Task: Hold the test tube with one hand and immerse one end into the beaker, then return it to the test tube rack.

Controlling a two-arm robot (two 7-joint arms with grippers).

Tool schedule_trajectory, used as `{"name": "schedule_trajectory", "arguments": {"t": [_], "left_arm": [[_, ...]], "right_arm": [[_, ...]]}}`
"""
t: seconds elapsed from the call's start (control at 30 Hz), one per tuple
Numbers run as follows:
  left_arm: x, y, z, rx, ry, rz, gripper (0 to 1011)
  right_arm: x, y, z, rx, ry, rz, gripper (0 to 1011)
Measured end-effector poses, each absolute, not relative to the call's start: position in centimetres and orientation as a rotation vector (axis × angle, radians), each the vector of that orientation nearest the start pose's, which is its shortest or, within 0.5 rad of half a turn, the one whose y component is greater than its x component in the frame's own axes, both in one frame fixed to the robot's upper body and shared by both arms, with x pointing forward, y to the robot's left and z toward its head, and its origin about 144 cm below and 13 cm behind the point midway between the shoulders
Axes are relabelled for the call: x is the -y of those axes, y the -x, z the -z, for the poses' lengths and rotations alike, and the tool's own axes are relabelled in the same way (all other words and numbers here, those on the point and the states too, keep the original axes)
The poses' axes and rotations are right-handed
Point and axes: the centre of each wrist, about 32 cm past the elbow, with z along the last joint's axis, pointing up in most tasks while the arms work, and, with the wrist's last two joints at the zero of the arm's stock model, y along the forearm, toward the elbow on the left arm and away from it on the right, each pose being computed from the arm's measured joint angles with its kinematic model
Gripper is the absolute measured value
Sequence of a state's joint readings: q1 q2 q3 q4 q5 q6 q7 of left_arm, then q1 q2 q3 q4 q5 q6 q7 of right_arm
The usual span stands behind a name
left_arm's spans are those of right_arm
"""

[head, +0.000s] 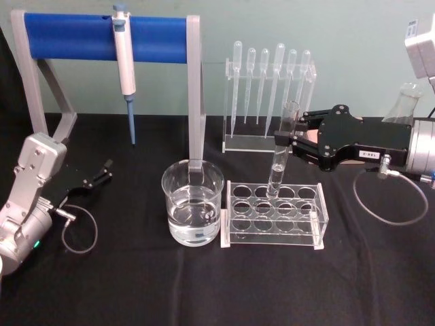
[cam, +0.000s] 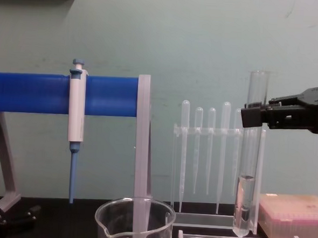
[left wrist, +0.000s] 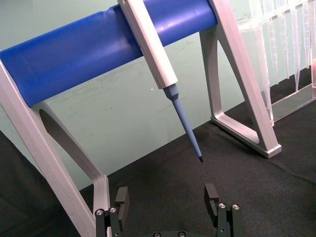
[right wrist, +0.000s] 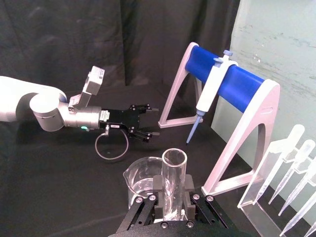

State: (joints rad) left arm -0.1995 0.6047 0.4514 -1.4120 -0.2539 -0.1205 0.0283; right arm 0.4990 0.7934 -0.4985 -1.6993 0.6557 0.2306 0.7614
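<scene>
Idling at far left of the bench, left gripper [head: 103, 172]: jaws apart, empty. Beaker [head: 178, 204] touches the test tube rack [head: 319, 219]. Test tube [head: 279, 170] hangs upright over a back hole, right gripper [head: 285, 145] jaws clamped on its upper part. Judged: keep it vertical, clear both rims. Stand post [head: 196, 102] crowds behind the beaker; the front is open.

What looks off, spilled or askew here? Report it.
Nothing stands out. The right gripper holds the test tube roughly upright just above the rack, a little liquid inside. The beaker stands upright beside the rack, with no spill visible on the cloth. The left gripper rests open at the left.
</scene>
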Motion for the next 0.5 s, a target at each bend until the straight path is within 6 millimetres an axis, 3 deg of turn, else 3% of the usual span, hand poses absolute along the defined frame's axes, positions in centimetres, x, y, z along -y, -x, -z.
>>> {"name": "schedule_trajectory", "arguments": {"t": [0.5], "left_arm": [[-30.97,-48.86,-113.98,0.285,-0.304,-1.248,1000]], "right_arm": [[30.23,-52.39,-132.0,0.127,0.227,0.416,242]]}}
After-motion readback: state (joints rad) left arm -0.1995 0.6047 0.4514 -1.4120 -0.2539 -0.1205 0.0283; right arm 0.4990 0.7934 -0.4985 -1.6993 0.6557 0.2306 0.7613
